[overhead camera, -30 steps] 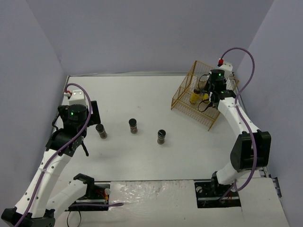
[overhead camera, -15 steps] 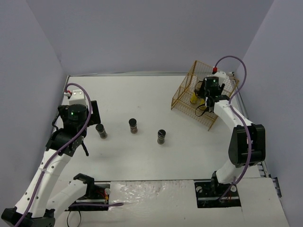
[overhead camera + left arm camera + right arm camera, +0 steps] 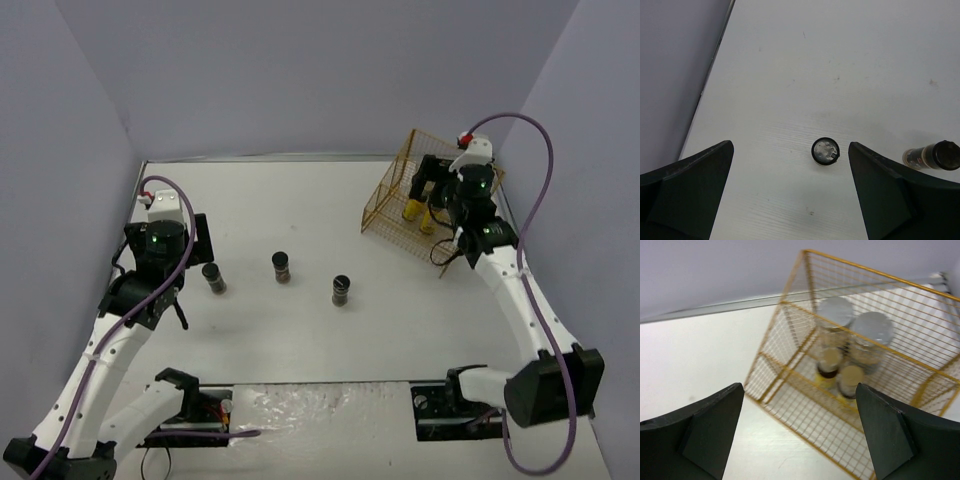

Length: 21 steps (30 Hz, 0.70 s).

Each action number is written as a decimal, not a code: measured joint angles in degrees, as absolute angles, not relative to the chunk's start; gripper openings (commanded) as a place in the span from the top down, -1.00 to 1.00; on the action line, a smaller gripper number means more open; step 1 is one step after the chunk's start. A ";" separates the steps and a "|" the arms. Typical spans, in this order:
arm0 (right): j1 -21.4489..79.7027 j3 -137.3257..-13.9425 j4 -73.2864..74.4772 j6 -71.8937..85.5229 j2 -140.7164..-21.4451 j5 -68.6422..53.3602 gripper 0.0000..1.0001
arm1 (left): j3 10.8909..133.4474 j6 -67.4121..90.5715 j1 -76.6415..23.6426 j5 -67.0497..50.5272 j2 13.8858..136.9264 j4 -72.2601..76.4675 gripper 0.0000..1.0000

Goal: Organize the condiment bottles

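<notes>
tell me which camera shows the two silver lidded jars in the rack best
The right wrist view: both silver-lidded jars stand side by side inside the gold wire rack, behind the brown-capped jars, lids plain to see. In the top external view the right arm covers them. The left wrist view misses them.

Gaps between jars (image 3: 283, 266) — rack (image 3: 385, 205) rightward
</notes>
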<state>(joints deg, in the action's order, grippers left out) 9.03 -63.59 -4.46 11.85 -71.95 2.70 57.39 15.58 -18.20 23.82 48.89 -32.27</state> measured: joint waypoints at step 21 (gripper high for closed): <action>39.59 -48.21 -4.03 4.67 -74.06 -9.64 -0.97 | 57.39 15.59 -18.18 22.57 50.24 -32.24 -0.94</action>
<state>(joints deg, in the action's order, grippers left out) 39.59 -48.21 -4.03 4.67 -74.06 -9.64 57.39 15.59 -18.18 22.57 50.24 -32.24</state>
